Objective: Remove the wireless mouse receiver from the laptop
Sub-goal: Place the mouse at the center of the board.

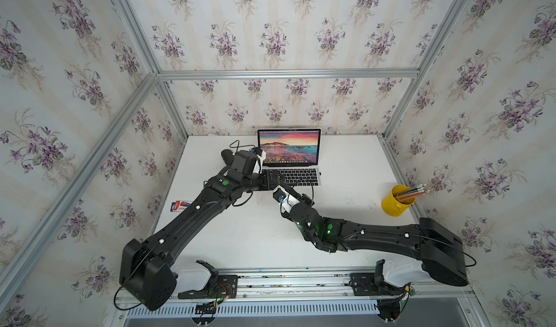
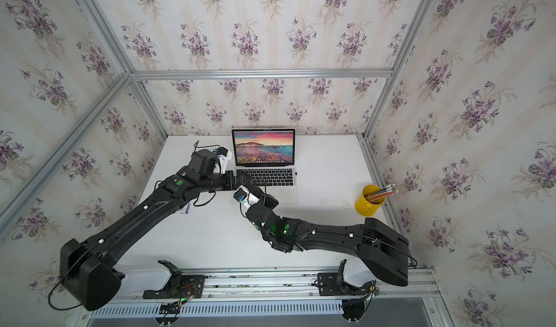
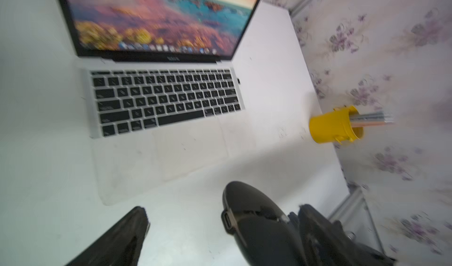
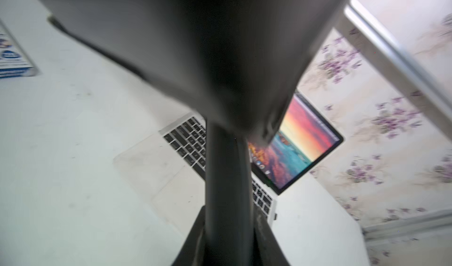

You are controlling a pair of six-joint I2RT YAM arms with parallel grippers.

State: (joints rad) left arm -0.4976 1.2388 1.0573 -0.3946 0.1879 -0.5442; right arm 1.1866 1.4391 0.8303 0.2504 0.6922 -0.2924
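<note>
Black plastic holds centre frame. The right gripper (image 4: 230, 213) has its fingers pinched on a long black oval case (image 4: 227, 167), and the left gripper (image 3: 221, 211) stands with jaws wide apart either side of that same case, low in the left wrist view.

That looks like a side job, because the wireless mouse receiver (image 1: 319, 173) is not yet touched. It sits plugged into the right-hand edge of the laptop (image 1: 288, 148), just right of centre in both top views and well apart from both grippers.

My read is that the removal proper hasn't begun. Next, the case wants setting down on the bare table (image 1: 346, 220). Then one gripper must swing to the laptop's right edge, nip that tiny nub squarely and draw it straight out sideways. The laptop may slide if nothing steadies it.

The count: one laptop, one receiver, one case, one yellow cup (image 1: 391, 205) of pencils at right, one printed packet (image 1: 180, 205) at left, and two grippers.
</note>
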